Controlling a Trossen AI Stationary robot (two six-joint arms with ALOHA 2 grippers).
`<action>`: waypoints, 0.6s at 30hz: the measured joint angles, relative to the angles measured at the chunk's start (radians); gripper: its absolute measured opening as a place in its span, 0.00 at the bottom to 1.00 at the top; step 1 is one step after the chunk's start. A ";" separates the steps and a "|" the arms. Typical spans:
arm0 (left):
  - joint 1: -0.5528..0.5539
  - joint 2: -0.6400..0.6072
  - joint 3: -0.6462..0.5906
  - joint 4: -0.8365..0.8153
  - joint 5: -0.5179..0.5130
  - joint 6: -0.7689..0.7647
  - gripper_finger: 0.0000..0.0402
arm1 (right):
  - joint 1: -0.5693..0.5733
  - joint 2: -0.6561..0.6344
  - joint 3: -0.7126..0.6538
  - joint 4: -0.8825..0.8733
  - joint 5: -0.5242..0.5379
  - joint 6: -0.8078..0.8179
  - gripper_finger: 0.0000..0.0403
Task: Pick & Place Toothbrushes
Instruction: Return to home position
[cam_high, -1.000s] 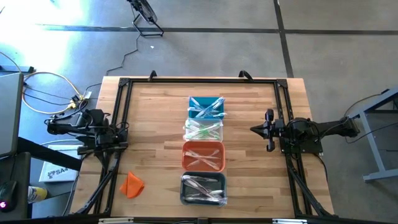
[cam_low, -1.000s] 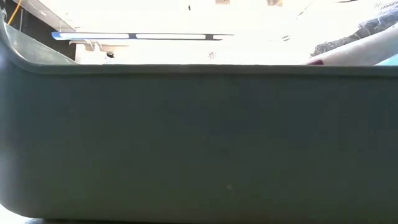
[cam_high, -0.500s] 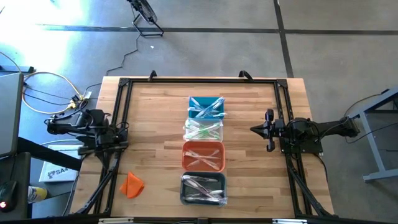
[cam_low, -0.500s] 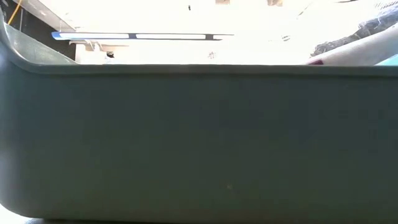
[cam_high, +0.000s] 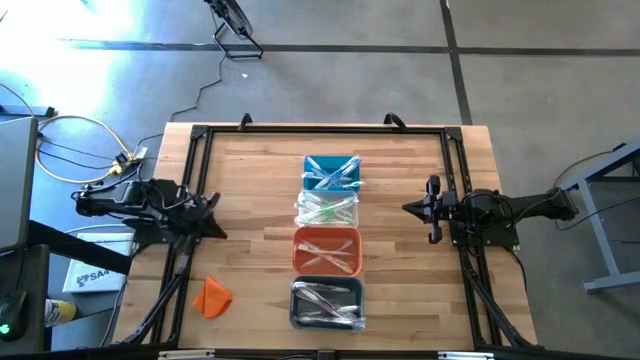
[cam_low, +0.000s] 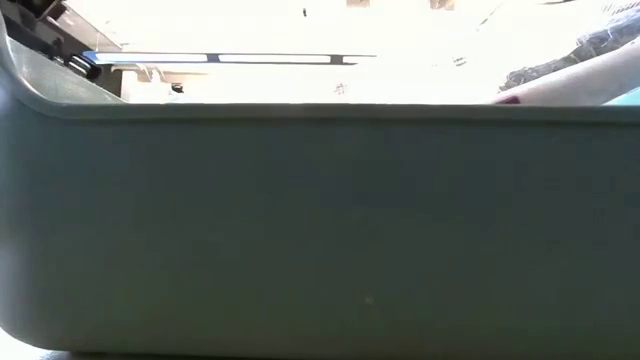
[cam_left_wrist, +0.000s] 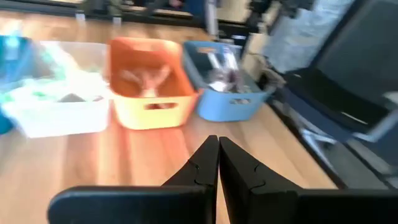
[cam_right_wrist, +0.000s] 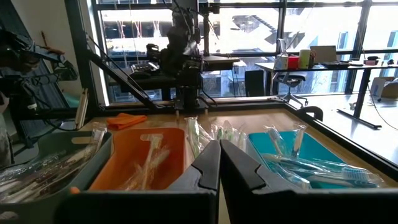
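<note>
The toothbrushes (cam_high: 327, 208) lie in four bins in a row down the table's middle: teal (cam_high: 309, 163) farthest, then clear (cam_high: 300, 210), orange (cam_high: 327, 235) and grey (cam_high: 327, 287) nearest. My left gripper (cam_high: 219, 232) is shut and holds nothing; it hovers at the table's left side, pointing at the orange bin (cam_left_wrist: 149, 93) and the grey bin (cam_left_wrist: 227, 102). My right gripper (cam_high: 406, 208) is also shut on nothing at the table's right side, facing the bins. In the right wrist view its gripper (cam_right_wrist: 219, 146) looks over toothbrushes (cam_right_wrist: 149, 158) in the clear bin.
A small orange cloth lump (cam_high: 212, 297) lies near the table's near left corner. A black frame (cam_high: 320, 129) runs around the table top. The grey bin's wall (cam_low: 320, 230) fills the low view. Bare wood lies between each gripper and the bins.
My left gripper has swung out from the table's left edge toward the bins and a little toward the far edge, staying shut. The right arm and the bins have kept still.
</note>
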 joint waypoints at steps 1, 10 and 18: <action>0.000 0.000 0.000 0.000 -0.026 -0.003 0.02 | 0.000 0.000 0.000 0.000 0.000 0.000 0.01; 0.000 -0.001 -0.013 0.114 -0.145 0.113 0.02 | 0.000 0.000 0.000 0.000 0.000 0.000 0.01; 0.000 -0.001 -0.098 0.435 -0.129 0.346 0.02 | 0.000 0.000 0.000 0.000 0.000 0.000 0.01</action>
